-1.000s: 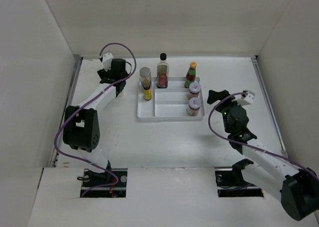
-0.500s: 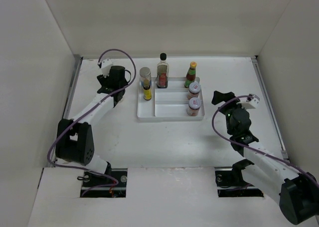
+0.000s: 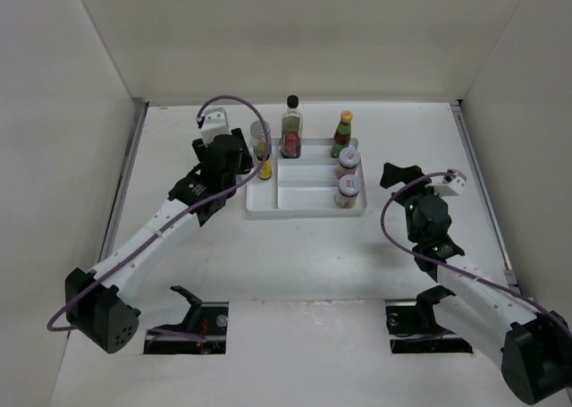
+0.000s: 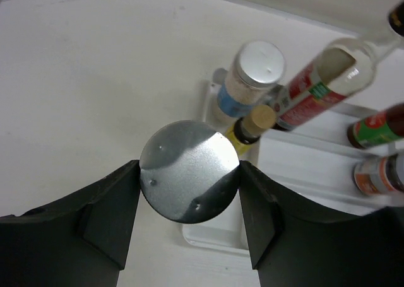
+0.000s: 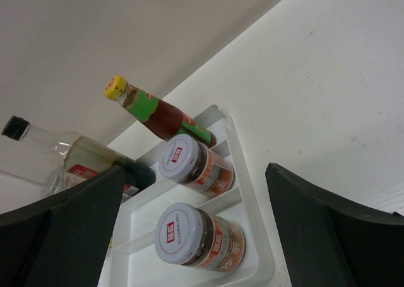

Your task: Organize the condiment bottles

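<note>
A grey-lidded jar (image 4: 189, 170) is pinched at its sides between the left fingers (image 4: 107, 217), and only its round, dull metallic lid is seen from above. The lid faces the wrist camera, and the jar's long axis is tilted well away from vertical. It is held over the near end of the left compartment of the white divided tray (image 3: 304, 206); its base does not rest there. Just beyond it the tiny yellow bottle (image 4: 249, 126) stands upright, and behind that stands a second grey-lidded jar with a blue label (image 4: 255, 79). The tall clear bottle with a black cap (image 3: 291, 130) and the yellow-capped sauce bottle (image 3: 342, 131), which has a dark reddish body, are set upright along the tray's far edge. Two pale-lidded reddish jars (image 5: 192, 161) (image 5: 199, 240) are stood upright on the tray's right side, each in its own slot, one in front of the other. The right fingers (image 5: 63, 224) are spread wide and hold nothing, well to the right of the tray and turned toward it. The tray is laid on a plain white counter (image 3: 268, 255), which is enclosed by pale walls (image 3: 295, 40) at the back and both sides.
</note>
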`<state>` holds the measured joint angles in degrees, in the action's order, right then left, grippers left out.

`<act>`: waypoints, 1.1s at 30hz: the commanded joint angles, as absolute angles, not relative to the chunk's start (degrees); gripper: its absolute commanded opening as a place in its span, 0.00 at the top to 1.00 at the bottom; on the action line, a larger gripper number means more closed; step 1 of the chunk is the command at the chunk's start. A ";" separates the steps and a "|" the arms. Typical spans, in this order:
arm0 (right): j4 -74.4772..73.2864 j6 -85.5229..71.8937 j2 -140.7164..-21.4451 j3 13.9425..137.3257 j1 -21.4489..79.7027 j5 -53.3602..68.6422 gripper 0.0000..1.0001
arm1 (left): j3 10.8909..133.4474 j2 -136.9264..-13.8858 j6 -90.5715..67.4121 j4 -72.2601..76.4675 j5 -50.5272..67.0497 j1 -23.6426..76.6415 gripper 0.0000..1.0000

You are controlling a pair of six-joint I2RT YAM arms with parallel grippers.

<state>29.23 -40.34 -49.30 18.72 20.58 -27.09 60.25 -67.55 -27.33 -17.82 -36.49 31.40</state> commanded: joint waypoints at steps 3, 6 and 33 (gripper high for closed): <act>34.28 -41.66 -47.11 17.58 19.47 -27.16 0.00 | 64.34 -70.57 -26.54 -14.24 -35.69 36.43 0.69; 34.37 -41.75 -47.99 17.84 19.38 -26.81 0.00 | 64.25 -72.59 -26.72 -12.49 -33.93 37.57 0.69; 34.63 -41.66 -50.10 18.46 19.55 -26.10 0.00 | 51.15 -71.55 -27.77 -2.63 -37.35 40.91 0.65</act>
